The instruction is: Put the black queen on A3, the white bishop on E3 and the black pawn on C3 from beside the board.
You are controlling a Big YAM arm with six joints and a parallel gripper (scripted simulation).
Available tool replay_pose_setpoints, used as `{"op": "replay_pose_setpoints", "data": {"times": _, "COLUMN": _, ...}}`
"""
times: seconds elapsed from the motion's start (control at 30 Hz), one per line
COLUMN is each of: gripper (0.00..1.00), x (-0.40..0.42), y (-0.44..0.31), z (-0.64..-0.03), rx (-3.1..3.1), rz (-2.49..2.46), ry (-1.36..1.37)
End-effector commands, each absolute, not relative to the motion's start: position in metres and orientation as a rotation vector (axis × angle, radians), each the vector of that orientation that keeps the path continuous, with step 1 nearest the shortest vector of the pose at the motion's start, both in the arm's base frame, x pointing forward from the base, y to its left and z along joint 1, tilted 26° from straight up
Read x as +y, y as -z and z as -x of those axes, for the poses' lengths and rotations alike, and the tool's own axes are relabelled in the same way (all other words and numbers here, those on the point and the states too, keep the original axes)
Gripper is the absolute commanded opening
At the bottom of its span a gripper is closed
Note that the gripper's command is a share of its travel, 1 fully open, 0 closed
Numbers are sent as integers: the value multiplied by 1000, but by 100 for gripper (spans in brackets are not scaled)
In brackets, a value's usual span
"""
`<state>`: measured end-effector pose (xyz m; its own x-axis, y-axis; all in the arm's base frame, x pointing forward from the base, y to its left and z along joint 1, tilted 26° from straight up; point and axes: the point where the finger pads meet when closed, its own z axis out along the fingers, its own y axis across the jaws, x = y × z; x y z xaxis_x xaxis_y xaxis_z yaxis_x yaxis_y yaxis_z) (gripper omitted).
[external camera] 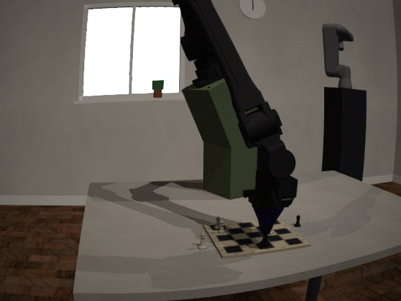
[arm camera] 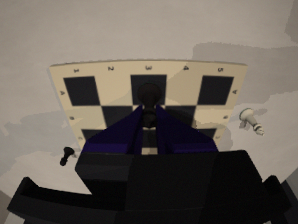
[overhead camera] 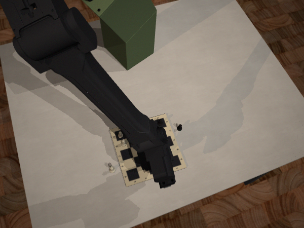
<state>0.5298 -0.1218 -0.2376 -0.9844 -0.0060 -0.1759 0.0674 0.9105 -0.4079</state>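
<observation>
Exterior view: plain grey-beige wall; bright two-pane window (external camera: 131, 50) at upper left, small green-topped reddish-brown pot (external camera: 158, 93) on its sill (external camera: 117, 101). Round clock (external camera: 252, 7) cut by the top edge. Right: black pedestal (external camera: 349, 130) bearing a grey angular device (external camera: 331, 53). Pale baseboard (external camera: 40, 200) above brown wood-block floor (overhead camera: 276, 25) (external camera: 40, 241). Pale desk (overhead camera: 202, 83) (external camera: 117, 274), dark leg (external camera: 313, 287) at lower right. Light dim; broad soft-grey shadows cross the desktop.
</observation>
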Motion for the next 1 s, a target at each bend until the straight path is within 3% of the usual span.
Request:
{"op": "replay_pose_setpoints", "data": {"times": 0.0, "gripper": 0, "x": -121, "y": 246, "z": -527, "rx": 2905, "rz": -28, "ry": 627}}
{"op": "replay_pose_setpoints", "data": {"times": 0.97, "gripper": 0, "x": -129, "y": 248, "z": -532, "rx": 2897, "rz": -46, "ry": 628}}
